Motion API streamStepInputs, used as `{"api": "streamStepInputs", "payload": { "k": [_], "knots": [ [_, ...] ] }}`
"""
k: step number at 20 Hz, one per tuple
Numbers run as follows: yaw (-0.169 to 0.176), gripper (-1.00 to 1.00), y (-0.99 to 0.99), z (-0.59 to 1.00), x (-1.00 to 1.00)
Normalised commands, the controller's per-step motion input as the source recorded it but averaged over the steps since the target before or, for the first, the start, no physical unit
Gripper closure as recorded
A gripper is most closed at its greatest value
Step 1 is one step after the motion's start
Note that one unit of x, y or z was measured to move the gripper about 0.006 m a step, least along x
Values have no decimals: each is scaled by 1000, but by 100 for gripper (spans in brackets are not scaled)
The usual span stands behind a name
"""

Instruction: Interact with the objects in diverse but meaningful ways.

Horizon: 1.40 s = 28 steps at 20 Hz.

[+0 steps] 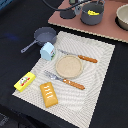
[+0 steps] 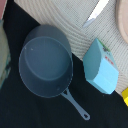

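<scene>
- Placemat (image 1: 95,75) first, since it's the biggest thing here: pale woven cloth on a dark table, and most of the toy kitchen stuff sits on it.
- Grey saucepan (image 2: 46,60) is what my wrist camera looks straight down into. It stands upright and empty on the dark table, right at the mat's corner, long handle pointing away from the mat. Looks like thin hard plastic, so light and stiff, probably a bit slick. I'd guess pinching the rim wall or the handle near the bowl works best; far out on the handle it'd likely swing.
- Round tan plate (image 1: 68,66) sits mid-mat with a knife (image 1: 80,57) and fork (image 1: 64,80) on either side. Not my concern.
- Bread block (image 1: 48,94), orange-brown and scored, lies near the mat's front edge. Chunky and rigid looking, easy to grab across its short sides.
- Yellow box (image 1: 24,80) with a red label lies at the mat's edge on the exterior view's left.
- Small carton (image 2: 101,66) stands just beside the saucepan on the mat, light blue with a printed label on one face. Looks light and tippy; I'd squeeze the flat sides.
- Cheese, I think, is the yellow bit (image 1: 93,12) in a grey pot on the far counter.
- Gripper: I can't make it out well enough in either view to tell how wide it is or whether it's holding anything.
</scene>
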Motion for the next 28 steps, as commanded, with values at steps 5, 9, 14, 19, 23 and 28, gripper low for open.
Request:
{"api": "streamStepInputs", "payload": {
  "k": [5,9,14,19,23,28],
  "knots": [
    [13,-100,-423,-306,-836],
    [7,-100,-398,-293,-851],
    [1,-100,-338,-349,-840],
    [0,-100,-309,-390,-873],
    [0,-100,-270,-299,-838],
    [0,-100,-237,-263,-820]
  ]
}}
